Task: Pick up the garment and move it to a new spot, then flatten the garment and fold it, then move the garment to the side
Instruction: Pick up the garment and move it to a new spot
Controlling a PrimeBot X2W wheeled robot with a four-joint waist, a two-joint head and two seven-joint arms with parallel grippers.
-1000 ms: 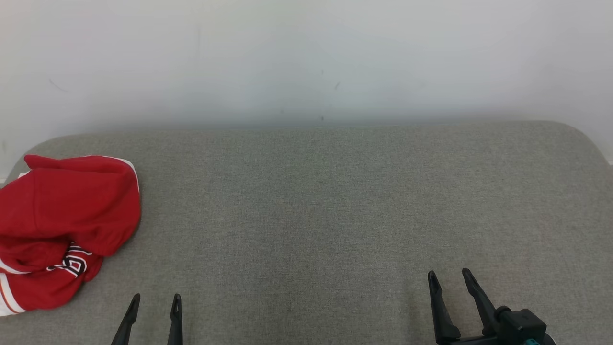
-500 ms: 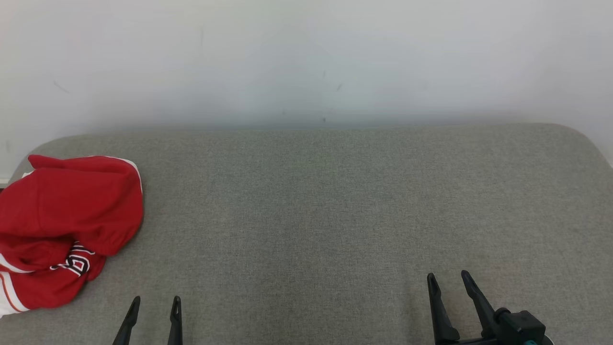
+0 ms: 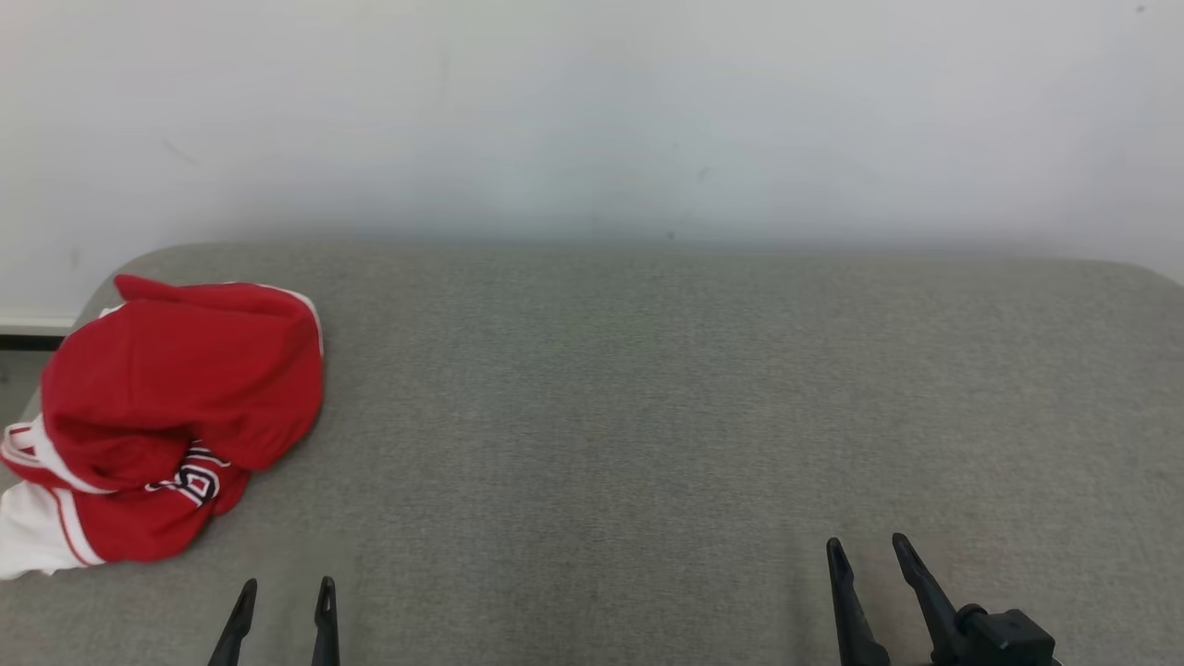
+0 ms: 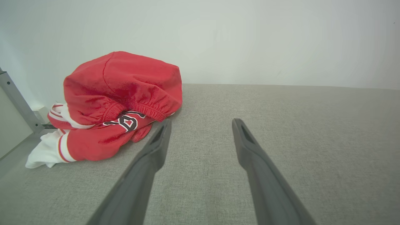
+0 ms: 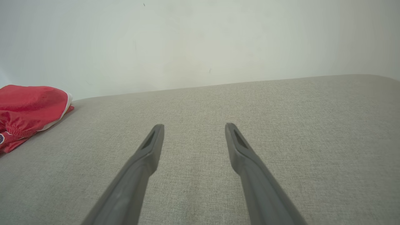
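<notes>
**Item 1: left gripper** (image 3: 287,584). At the near edge of the head view, low on the left. Its two dark fingers (image 4: 157,142) stand apart with nothing between them, tips hanging well above the cloth top.

**Item 2: right gripper** (image 3: 867,543). At the near edge, low on the right. Its jaws are likewise spread and empty, pointing away from the robot.

**Item 3: grey padded top** (image 3: 647,416). A woven grey cover with rounded far corners. It carries one garment at its left end.

**Item 4: garment** (image 3: 176,398). Red sportswear with white trim and a dark-edged number, bunched into a rounded heap at the far-left end of the top. A white hem trails at the left edge.
- Relation to the grippers: it lies ahead of the left gripper and off to its left, near but not touching. In the left wrist view its gathered elastic edge sits just beyond the left fingertip. From the right gripper it is well apart, at the far left of the right wrist view.
- Long axis: the heap runs roughly near to far, slanting from the white hem at the near left up to the red crown.
- Judgement: the left arm is the nearer one, and the pickup calls for a reach forward and leftward.

**Item 5: metal bar** (image 4: 17,101). Grey, slanted, beside the garment past the top's left edge.

**Item 6: wall** (image 3: 592,111). Pale and plain, behind everything.
</notes>
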